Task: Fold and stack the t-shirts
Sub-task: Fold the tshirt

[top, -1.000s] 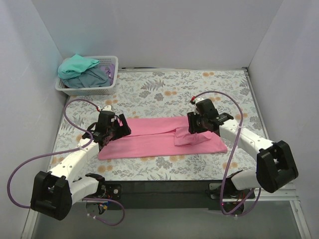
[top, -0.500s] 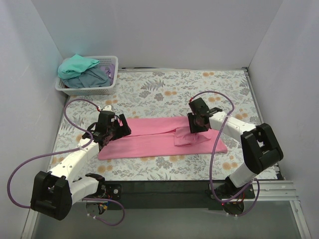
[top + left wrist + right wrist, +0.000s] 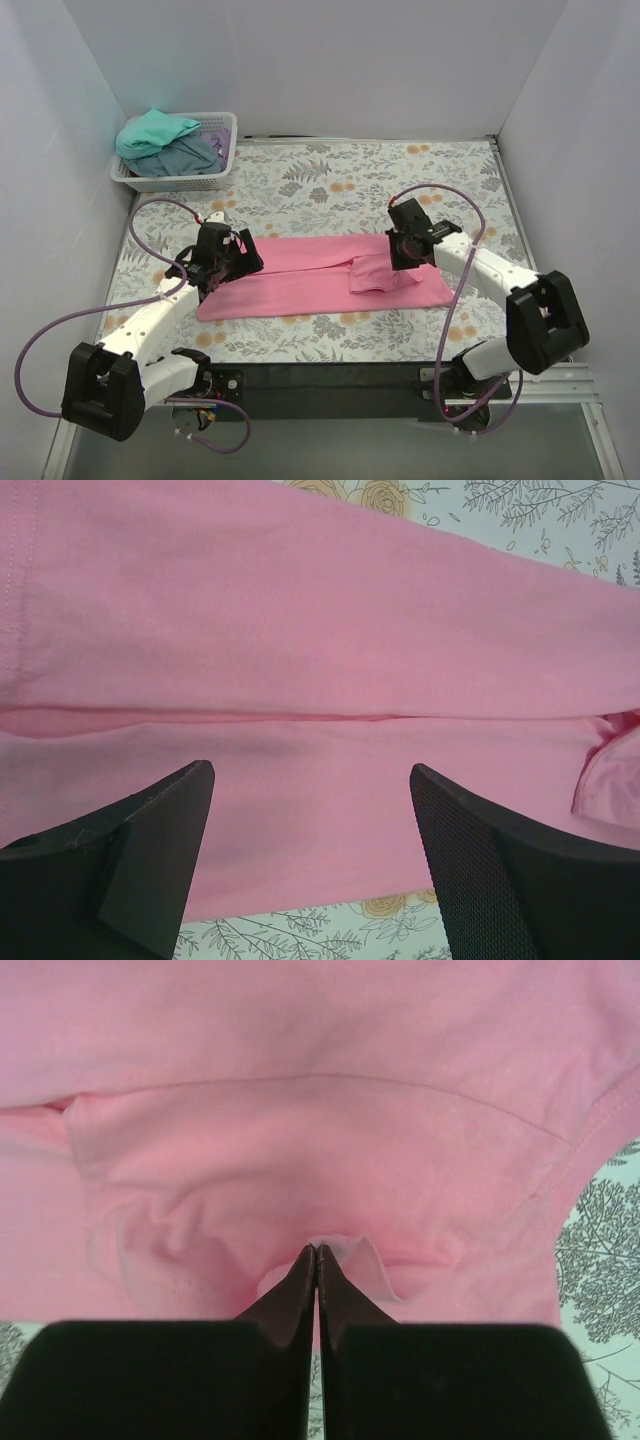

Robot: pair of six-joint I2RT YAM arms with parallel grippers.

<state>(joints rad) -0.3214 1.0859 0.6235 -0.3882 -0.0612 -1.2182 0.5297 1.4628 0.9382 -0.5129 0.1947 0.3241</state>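
Observation:
The pink t-shirt (image 3: 300, 275) lies folded into a long strip across the floral tabletop, its sleeve bunched near the right end. My left gripper (image 3: 232, 262) hovers over the strip's left end, open, with only flat pink cloth (image 3: 320, 660) between its fingers (image 3: 160, 830). My right gripper (image 3: 405, 256) sits at the strip's right part. In the right wrist view its jaws (image 3: 316, 1248) are pressed together, above a small raised pucker of the pink t-shirt (image 3: 300, 1130) at a folded edge. A teal t-shirt (image 3: 155, 130) and a grey-blue one (image 3: 192, 156) lie heaped in the basket.
A white lattice basket (image 3: 172, 183) stands in the back left corner against the wall. White walls close in the left, back and right sides. Purple cables loop off both arms. The floral tabletop (image 3: 330, 190) shows behind the strip.
The right gripper has closed from half open to shut, above the pink cloth, and its forearm has swung a little. The left arm has not moved.

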